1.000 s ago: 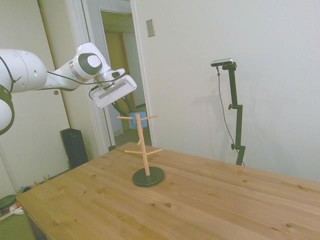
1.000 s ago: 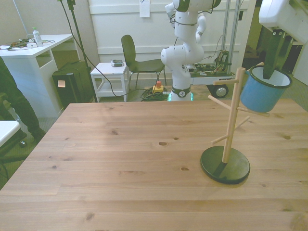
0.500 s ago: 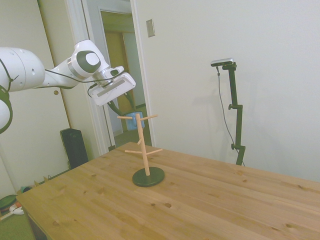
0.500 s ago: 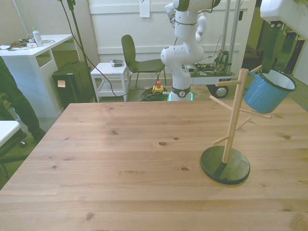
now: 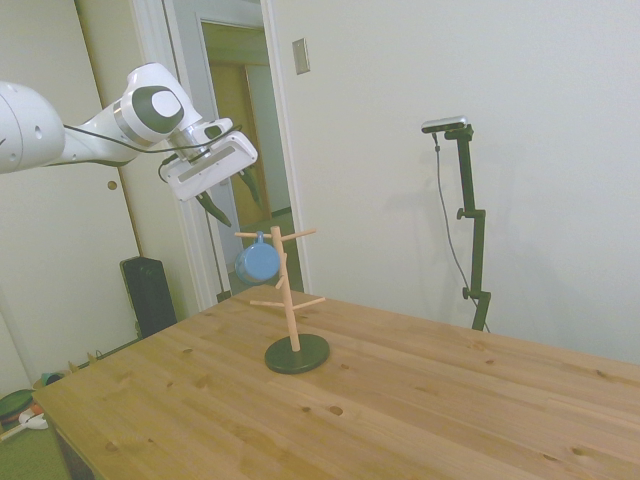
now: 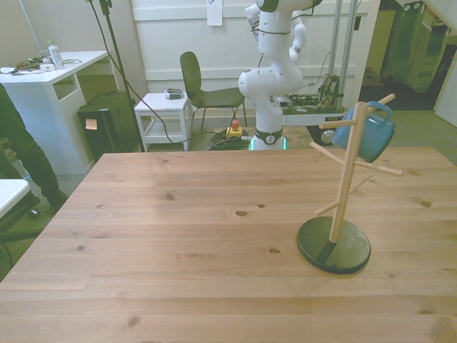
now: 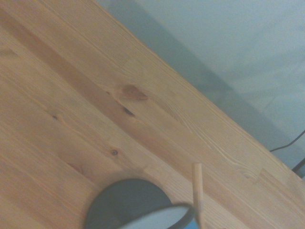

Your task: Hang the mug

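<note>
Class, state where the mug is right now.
The mug hangs by its handle from an upper peg of the wooden peg stand, at the front view's right.

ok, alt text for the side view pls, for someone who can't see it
A light-blue mug hangs by its handle from an upper peg of a wooden peg stand on a wooden table. The white arm's gripper is above and apart from it, fingers open, holding nothing.
</note>
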